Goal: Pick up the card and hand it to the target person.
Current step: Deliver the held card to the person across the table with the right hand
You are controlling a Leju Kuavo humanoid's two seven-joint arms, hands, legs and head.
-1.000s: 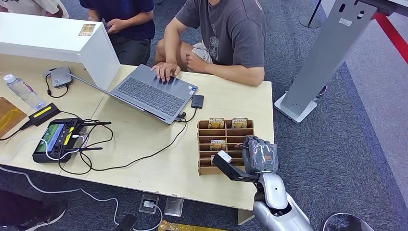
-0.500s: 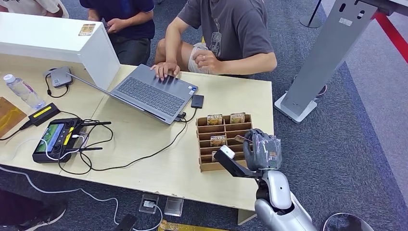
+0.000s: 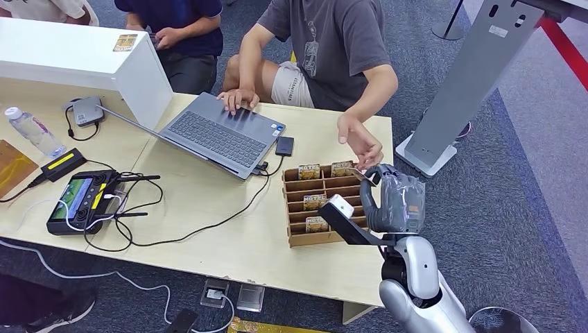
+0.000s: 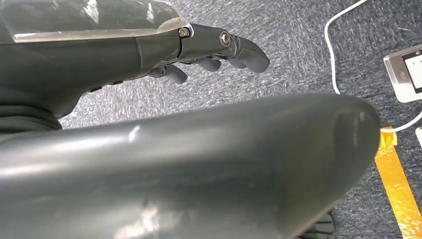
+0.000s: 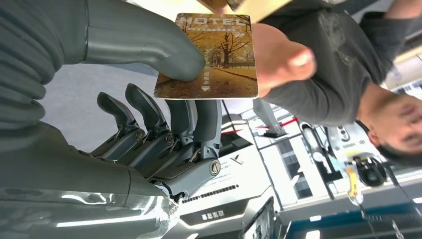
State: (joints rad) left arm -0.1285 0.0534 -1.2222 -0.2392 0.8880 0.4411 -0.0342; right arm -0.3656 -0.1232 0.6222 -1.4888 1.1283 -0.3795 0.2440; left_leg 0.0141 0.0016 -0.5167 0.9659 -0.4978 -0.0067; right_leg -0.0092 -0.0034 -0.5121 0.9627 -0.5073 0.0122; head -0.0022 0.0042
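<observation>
Overhead, the right hand (image 3: 395,201) is raised beside the wooden rack (image 3: 322,202) on the tabletop (image 3: 229,236), meeting a person's hand (image 3: 360,142); closer, its thumb pins the "HOTEL" card (image 5: 209,56), which the person's fingers touch; the left hand (image 4: 209,50) hangs loosely curled, holding nothing.

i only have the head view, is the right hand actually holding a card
Observer: Yes. In the right wrist view the right hand pinches a card between thumb and fingers.
Operator: what card is it
Observer: It reads HOTEL over a picture of autumn trees.
Operator: has the person got it
Observer: The person's hand is at the card's far edge, fingers up against it.
Operator: and the left hand
Observer: The left hand hangs over grey carpet, holding nothing.
</observation>
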